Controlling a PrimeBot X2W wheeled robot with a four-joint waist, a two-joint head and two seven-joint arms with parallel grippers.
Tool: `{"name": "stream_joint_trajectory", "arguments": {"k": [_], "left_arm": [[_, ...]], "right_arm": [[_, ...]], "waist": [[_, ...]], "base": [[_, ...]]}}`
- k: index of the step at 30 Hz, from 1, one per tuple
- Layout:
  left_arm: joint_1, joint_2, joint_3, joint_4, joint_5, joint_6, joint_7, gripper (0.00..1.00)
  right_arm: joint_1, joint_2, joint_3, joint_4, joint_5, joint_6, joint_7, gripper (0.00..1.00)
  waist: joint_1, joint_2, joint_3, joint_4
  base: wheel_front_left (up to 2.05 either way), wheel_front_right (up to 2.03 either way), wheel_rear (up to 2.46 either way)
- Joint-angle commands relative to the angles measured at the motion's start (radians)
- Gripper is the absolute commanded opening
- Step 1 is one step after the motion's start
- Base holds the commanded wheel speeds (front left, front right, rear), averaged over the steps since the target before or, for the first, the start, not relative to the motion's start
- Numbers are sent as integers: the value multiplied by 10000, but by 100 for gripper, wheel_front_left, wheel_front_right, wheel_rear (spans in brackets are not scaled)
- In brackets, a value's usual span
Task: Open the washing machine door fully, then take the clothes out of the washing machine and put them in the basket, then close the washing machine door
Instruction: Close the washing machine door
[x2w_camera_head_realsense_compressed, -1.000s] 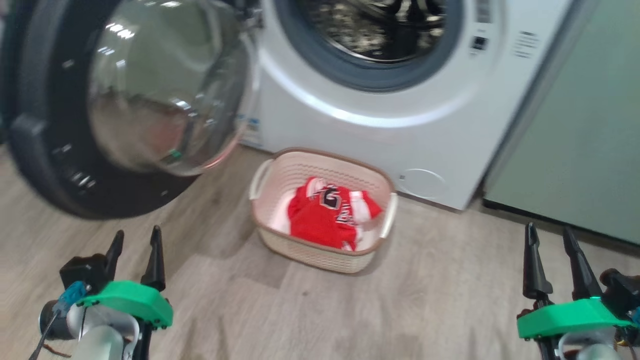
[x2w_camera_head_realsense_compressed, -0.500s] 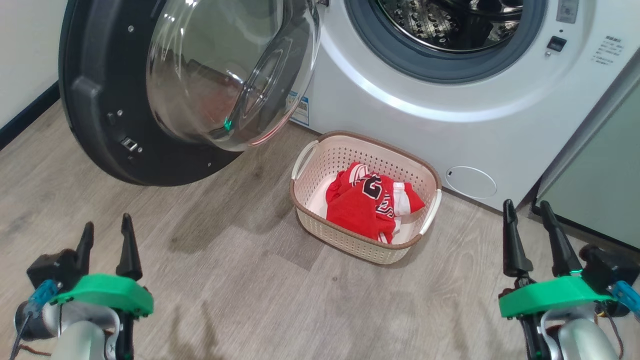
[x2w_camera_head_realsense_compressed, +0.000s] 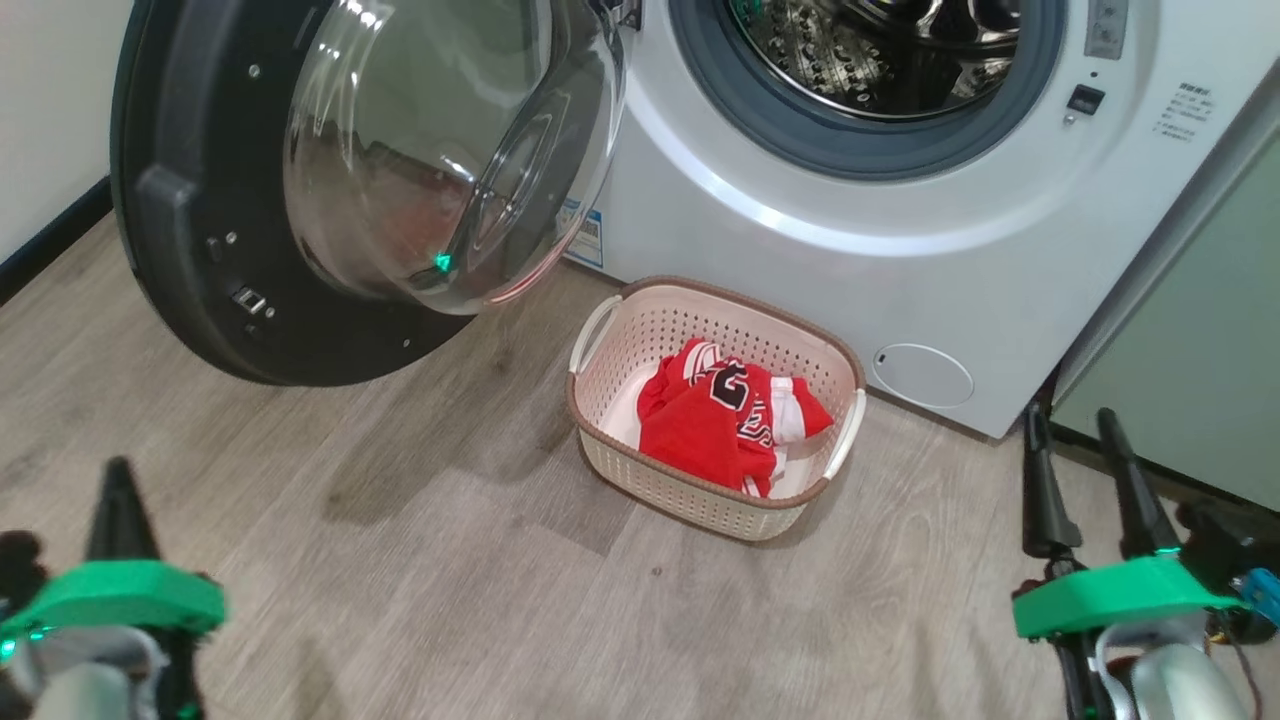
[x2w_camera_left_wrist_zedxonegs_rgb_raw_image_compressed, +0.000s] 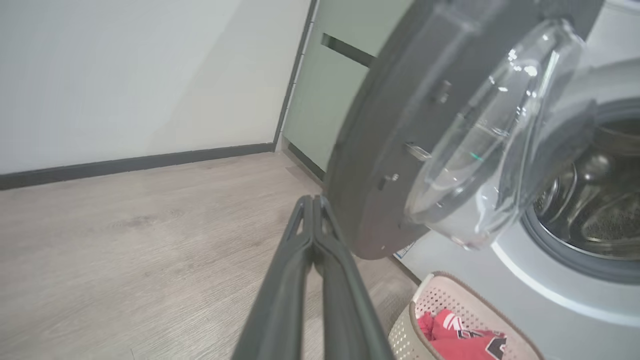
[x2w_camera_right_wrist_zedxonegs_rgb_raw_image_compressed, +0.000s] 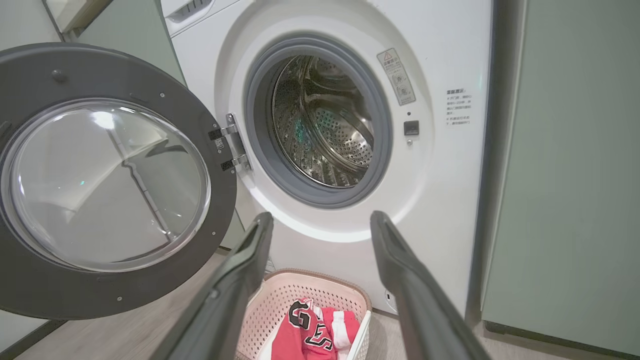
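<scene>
Clothes (x2w_camera_head_realsense_compressed: 730, 425), red with white trim and black lettering, lie inside the basket (x2w_camera_head_realsense_compressed: 690, 495) at the lower centre of the head view. The basket stands on the wood floor (x2w_camera_head_realsense_compressed: 400, 550), just in front of the washing machine (x2w_camera_head_realsense_compressed: 800, 260), which takes the upper right. The washing machine door (x2w_camera_head_realsense_compressed: 200, 300) is swung open at the upper left, and its clear dome faces the basket. At the lower left the left gripper (x2w_camera_head_realsense_compressed: 118, 470) has its two fingers pressed into one dark point and it holds nothing. At the lower right the right gripper (x2w_camera_head_realsense_compressed: 1070, 420) has its fingers apart, with nothing between them. A pale-green cabinet (x2w_camera_head_realsense_compressed: 1200, 300) is at the right edge.

In the left wrist view the fingers rise from the bottom centre and meet at the tips. The door hangs at the upper right of them, not touching. The basket with the clothes is in the lower right corner.

In the right wrist view the fingers stand wide apart and empty. The door is at the left, the steel drum (x2w_camera_right_wrist_zedxonegs_rgb_raw_image_compressed: 325, 125) at the upper centre, and the basket at the bottom centre between the fingers.
</scene>
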Motion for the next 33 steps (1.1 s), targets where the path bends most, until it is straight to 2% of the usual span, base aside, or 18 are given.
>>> {"name": "stream_joint_trajectory", "arguments": {"k": [1, 4, 7, 12, 14, 16, 19, 23, 27, 33], "left_arm": [[-601, 375, 410, -196, -151, -57, -35, 0], [-1248, 692, 891, 279, -1089, -159, 388, 0], [-2102, 1043, 1648, 907, -2568, -231, 1258, 0], [-3597, 2178, 3060, 2564, -4947, -254, 3178, 0], [-4544, 2870, 3859, 3765, -6037, 1, 4151, 0], [-5186, 3250, 4277, 4480, -6636, 285, 4775, 0], [-5923, 3734, 4585, 5296, -7127, 682, 5486, 0], [-6492, 4157, 4798, 6037, -7451, 922, 5939, 0], [-6732, 4408, 4648, 6503, -7457, 865, 6568, 0], [-6903, 4571, 4392, 6824, -7410, 539, 7349, 0]], "right_arm": [[-89, -121, 150, -364, 27, -7, -63, 100], [117, -85, -1, -442, 3, -7, -63, 100], [267, -45, -77, -484, -43, -7, -63, 100], [288, -18, -37, -461, -100, -7, -63, 100], [274, -48, -7, -444, -123, -7, -63, 100], [270, -103, -30, -442, -133, -7, -63, 100], [237, -204, 14, -446, -137, -7, -63, 100], [70, -347, 123, -458, -139, -7, -63, 100], [-148, -481, 272, -471, -145, -7, -63, 100], [-265, -626, 213, -498, -130, -7, -63, 100]], "waist": [[0, 0, -45, -35], [0, 0, -126, -87], [0, 0, -130, -264], [0, 0, -7, -757], [0, 0, 68, -1076], [0, 0, 133, -1242], [0, 0, 254, -1483], [0, 0, 521, -1853], [0, 0, 813, -2259], [0, 0, 1077, -2608]], "base": [[0, 0, 0], [0, 0, 0], [0, 0, 0], [0, 0, 0], [0, 0, 0], [0, 0, 0], [0, 0, 0], [0, 0, 0], [0, 0, 0], [0, 0, 0]]}}
